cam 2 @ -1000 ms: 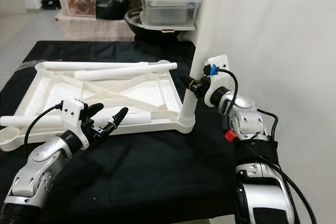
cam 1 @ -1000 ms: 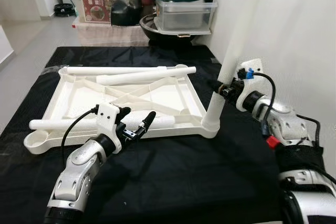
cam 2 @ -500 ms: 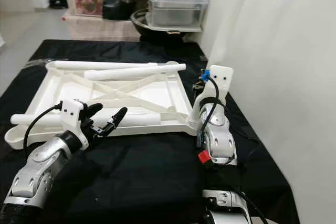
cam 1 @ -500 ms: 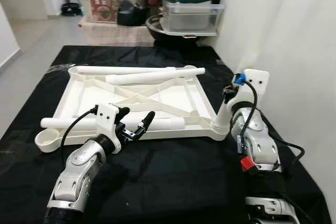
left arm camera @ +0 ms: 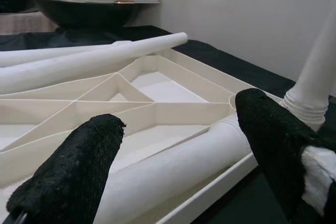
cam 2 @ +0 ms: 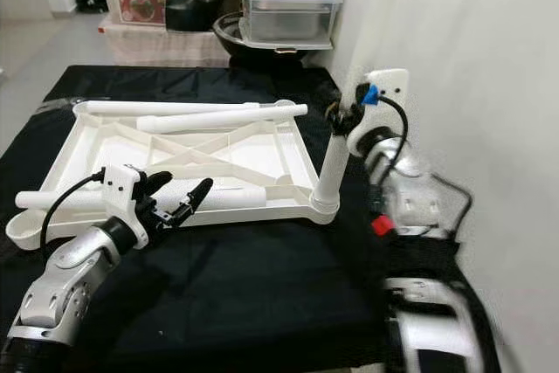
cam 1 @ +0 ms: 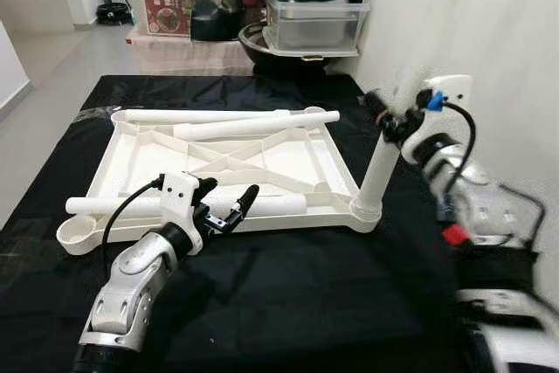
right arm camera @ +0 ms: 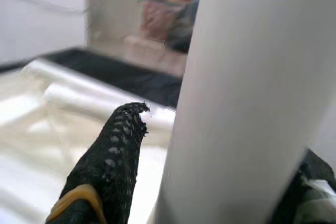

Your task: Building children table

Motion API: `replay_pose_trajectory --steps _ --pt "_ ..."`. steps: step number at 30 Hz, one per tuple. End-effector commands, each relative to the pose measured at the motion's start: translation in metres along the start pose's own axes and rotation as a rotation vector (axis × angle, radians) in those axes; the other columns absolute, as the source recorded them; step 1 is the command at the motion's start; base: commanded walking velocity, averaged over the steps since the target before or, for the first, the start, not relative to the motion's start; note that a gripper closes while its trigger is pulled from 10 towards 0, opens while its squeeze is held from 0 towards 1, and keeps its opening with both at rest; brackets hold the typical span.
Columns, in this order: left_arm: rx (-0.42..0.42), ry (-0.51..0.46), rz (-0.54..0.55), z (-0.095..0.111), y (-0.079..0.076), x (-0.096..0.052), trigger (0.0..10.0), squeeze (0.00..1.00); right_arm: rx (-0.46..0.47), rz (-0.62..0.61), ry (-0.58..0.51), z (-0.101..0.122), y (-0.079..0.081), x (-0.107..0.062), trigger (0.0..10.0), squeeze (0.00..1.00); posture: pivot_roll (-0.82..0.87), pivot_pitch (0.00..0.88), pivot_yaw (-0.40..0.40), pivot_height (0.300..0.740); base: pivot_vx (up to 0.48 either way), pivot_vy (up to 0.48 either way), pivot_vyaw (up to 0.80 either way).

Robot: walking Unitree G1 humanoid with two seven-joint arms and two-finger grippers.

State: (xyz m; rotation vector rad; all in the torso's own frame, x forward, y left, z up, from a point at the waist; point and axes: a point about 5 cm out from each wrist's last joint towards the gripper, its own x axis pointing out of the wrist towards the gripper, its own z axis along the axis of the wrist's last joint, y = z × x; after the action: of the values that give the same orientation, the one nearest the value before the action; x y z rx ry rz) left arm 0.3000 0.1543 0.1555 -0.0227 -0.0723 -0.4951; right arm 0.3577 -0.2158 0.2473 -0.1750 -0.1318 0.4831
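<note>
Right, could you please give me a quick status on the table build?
Right end effector open around upright leg, seated in tabletop corner. Left end effector open, hovering near loose leg. Nothing in the way.

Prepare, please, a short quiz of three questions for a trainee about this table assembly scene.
1. True or false: the right end effector grips the upright leg standing in the near right corner socket of the tabletop.
2. How many loose legs lie on the upturned tabletop?
A. one
B. three
C. five
3. Fill in: the left end effector is open and hovers just before the ____ loose leg.

Key
1. False; its black fingers sit open on either side of the leg.
2. B: two far legs and one near.
3. Nearest, the one lying along the tabletop's near edge.
</note>
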Motion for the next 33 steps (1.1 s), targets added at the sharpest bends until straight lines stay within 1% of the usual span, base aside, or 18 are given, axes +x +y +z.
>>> replay_pose_trajectory --steps 1,2,7,8,10,11,12,16,18,21,23,24,27,29,30,31,32,33 --pt "0.003 0.016 -0.003 -0.004 0.000 0.001 10.0 0.00 -0.010 0.124 0.060 -0.014 0.013 0.002 10.0 0.00 0.00 0.000 -0.093 0.740 0.000 0.000 0.00" --pt "0.003 0.016 -0.001 -0.004 0.000 0.001 10.0 0.00 -0.035 0.130 0.091 -0.019 0.012 0.001 10.0 0.00 0.01 0.000 -0.095 0.740 0.000 0.000 0.00" --pt "0.008 0.022 0.004 -0.005 0.000 0.000 10.0 0.00 -0.007 0.133 0.129 -0.027 0.010 0.007 9.5 0.00 0.02 0.000 -0.098 0.740 0.000 0.000 0.00" --pt "0.009 0.023 0.006 -0.005 0.001 -0.001 10.0 0.00 0.004 0.113 0.123 -0.027 0.009 0.008 0.0 0.00 0.02 0.000 -0.099 0.740 0.000 0.000 0.00" --pt "0.012 0.022 0.007 -0.005 0.002 -0.002 10.0 0.00 0.039 -0.019 0.138 -0.030 0.001 0.013 0.0 0.00 0.03 0.000 -0.100 0.740 0.000 0.000 0.00" --pt "0.012 0.022 0.007 -0.005 0.002 -0.002 10.0 0.00 0.039 -0.019 0.138 -0.030 0.001 0.013 0.0 0.00 0.03 0.000 -0.100 0.740 0.000 0.000 0.00" --pt "0.014 0.023 0.008 -0.005 0.003 -0.002 10.0 0.00 0.065 -0.128 0.144 -0.033 -0.006 0.015 0.0 0.00 0.03 0.000 -0.099 0.740 0.000 0.000 0.00" --pt "0.017 0.023 0.007 -0.005 0.003 -0.002 10.0 0.00 0.136 -0.219 0.100 -0.033 -0.005 0.017 0.0 0.00 0.02 0.000 -0.097 0.740 0.000 0.000 0.00" --pt "0.017 0.021 0.002 -0.005 0.002 -0.001 10.0 0.00 0.222 -0.366 0.075 -0.038 -0.003 0.015 0.0 0.00 0.02 0.000 -0.099 0.740 0.000 0.000 0.00" --pt "0.017 0.020 0.001 -0.005 0.001 -0.001 10.0 0.00 0.248 -0.436 0.078 -0.042 -0.003 0.013 0.0 0.00 0.02 0.000 -0.099 0.740 0.000 0.000 0.00" --pt "0.016 0.019 0.000 -0.005 0.000 0.000 10.0 0.00 0.326 -0.737 0.116 -0.058 0.002 -0.003 0.0 0.00 0.02 0.000 -0.101 0.740 0.000 0.000 0.00" --pt "0.016 0.019 0.000 -0.005 0.000 0.000 10.0 0.00 0.326 -0.737 0.116 -0.058 0.002 -0.003 0.0 0.00 0.02 0.000 -0.101 0.740 0.000 0.000 0.00" --pt "0.013 0.019 0.002 -0.005 0.000 0.000 10.0 0.00 0.299 -0.830 0.157 -0.072 0.018 -0.012 0.0 0.00 0.02 0.000 -0.097 0.740 0.000 0.000 0.00" --pt "0.015 0.023 0.002 -0.006 0.000 -0.001 10.0 0.00 0.284 -0.801 0.181 -0.075 0.025 -0.010 0.0 0.00 0.02 0.000 -0.099 0.740 0.000 0.000 0.00" --pt "0.016 0.025 0.003 -0.006 0.001 -0.001 10.0 0.00 0.282 -0.768 0.182 -0.075 0.030 -0.006 2.2 0.00 0.02 0.000 -0.100 0.740 0.000 0.000 0.00" --pt "0.016 0.025 0.003 -0.006 0.001 -0.001 10.0 0.00 0.282 -0.768 0.182 -0.075 0.030 -0.006 2.2 0.00 0.02 0.000 -0.100 0.740 0.000 0.000 0.00" --pt "0.016 0.026 0.005 -0.007 0.001 0.000 10.0 0.00 0.284 -0.704 0.131 -0.066 0.032 0.001 10.0 0.00 0.02 0.000 -0.101 0.740 0.000 0.000 0.00" --pt "0.016 0.025 0.007 -0.007 0.002 0.000 10.0 0.00 0.282 -0.668 0.089 -0.058 0.030 0.006 10.0 1.00 0.01 0.000 -0.100 0.740 0.000 0.000 0.00"
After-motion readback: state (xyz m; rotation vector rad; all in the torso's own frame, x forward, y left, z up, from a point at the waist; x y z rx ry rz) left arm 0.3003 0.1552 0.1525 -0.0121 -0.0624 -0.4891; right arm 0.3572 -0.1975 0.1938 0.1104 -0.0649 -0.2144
